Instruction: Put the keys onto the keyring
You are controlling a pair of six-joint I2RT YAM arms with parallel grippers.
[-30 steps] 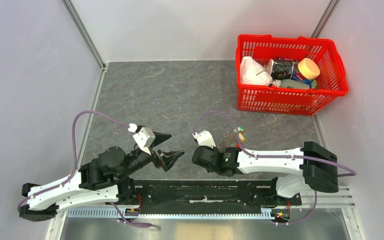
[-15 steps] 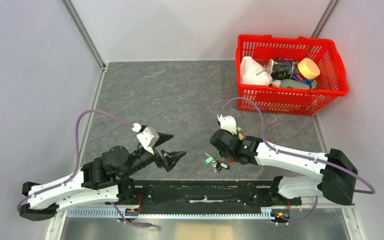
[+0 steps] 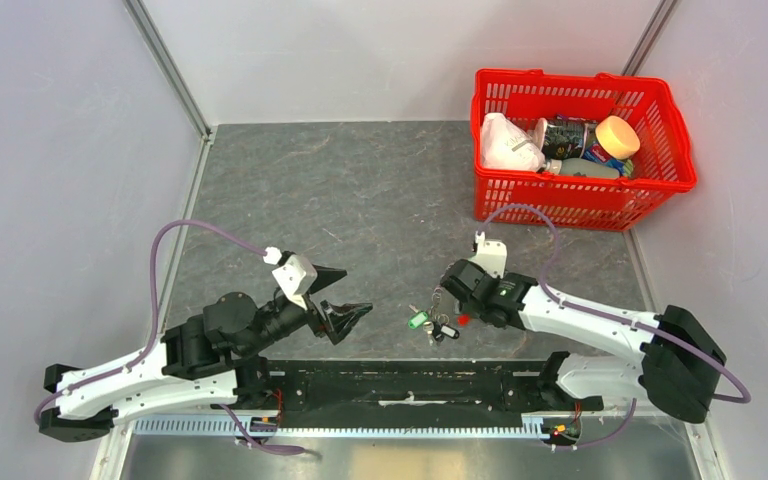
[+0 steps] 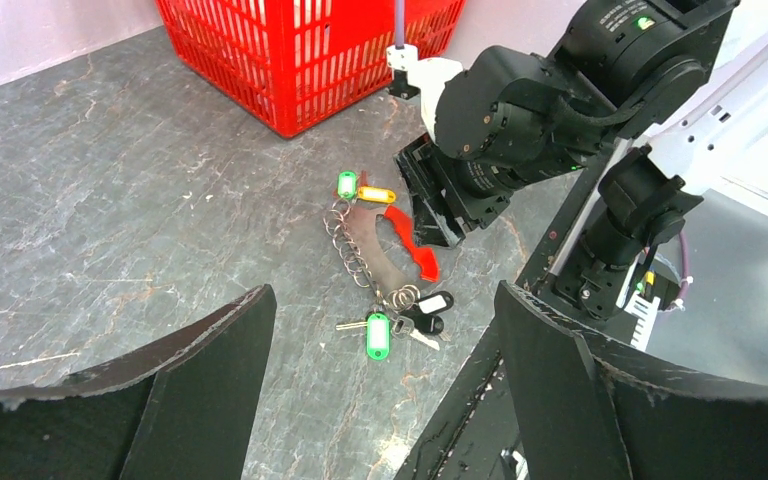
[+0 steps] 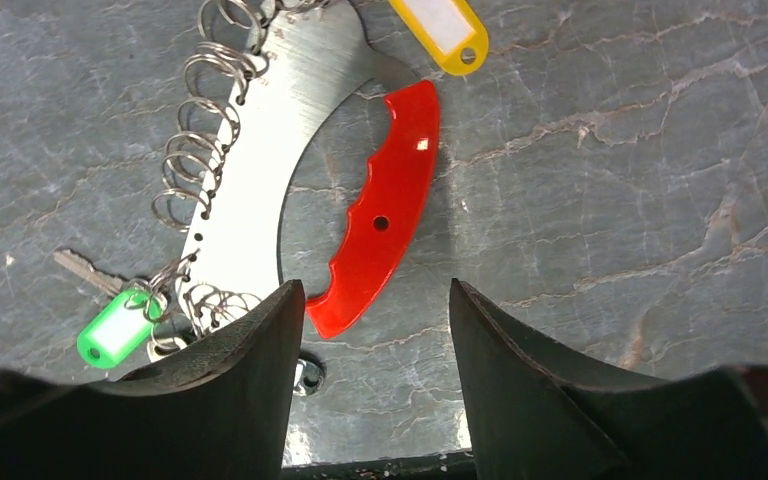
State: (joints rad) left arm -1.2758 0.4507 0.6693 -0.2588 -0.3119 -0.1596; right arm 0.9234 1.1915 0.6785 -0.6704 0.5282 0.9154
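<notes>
My right pincer [image 5: 372,292] hangs low over the bench [image 3: 360,190] with its jaws apart and nothing between them. Directly below the gap lies the keyring [image 5: 260,150], a curved metal plate with a bright red grip [image 5: 380,225] along its inner side, resting flat and free of both fingers. A row of small wire rings [image 5: 195,120] runs along the plate's outer edge. The keys [image 4: 392,322] lie bunched at one end of it, one with a green tag [image 5: 115,327], and a yellow tag [image 5: 440,30] lies at the other end. Whether each key is threaded on or merely lying against the plate cannot be told from here. My left pincer [image 3: 353,291] waits near the bunch on its left side, jaws wide apart and empty. I judge the task to be late: no loose key shows elsewhere on the bench, and the step in hand is bringing my opening right pincer over the red grip. The next move calls for one pincer to pin the red grip while the other lifts any stray key to a ring. The bench is grey, veined stone-pattern sheet. A red basket [image 3: 580,195] of oddments stands at its far right corner, and pale walls [image 3: 60,150] enclose it.
</notes>
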